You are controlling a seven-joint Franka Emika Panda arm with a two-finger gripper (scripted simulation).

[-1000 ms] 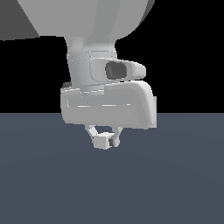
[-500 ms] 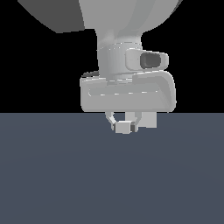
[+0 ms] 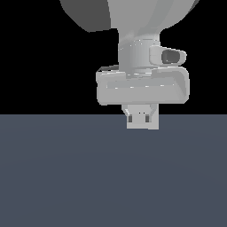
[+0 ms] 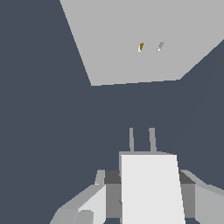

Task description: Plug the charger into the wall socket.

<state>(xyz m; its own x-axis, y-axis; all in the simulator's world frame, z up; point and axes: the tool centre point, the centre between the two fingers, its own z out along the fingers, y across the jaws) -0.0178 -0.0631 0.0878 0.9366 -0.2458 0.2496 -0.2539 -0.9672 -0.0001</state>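
The charger (image 4: 149, 188) is gripped between the jaws, which are closed on its sides, its two grey prongs (image 4: 141, 140) projecting ahead of the jaws. The wall socket (image 4: 131, 39) is seen beyond the prongs, well apart, above the dark surface (image 3: 66, 177).

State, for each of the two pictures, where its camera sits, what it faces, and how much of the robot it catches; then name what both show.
Exterior view: off the arm, facing the claw head-on, low; wrist housing above.
Wrist view: on the wrist, looking past the charger towards the wall socket; claw fingers flank the block.
Shared: the charger clamped in the claw.
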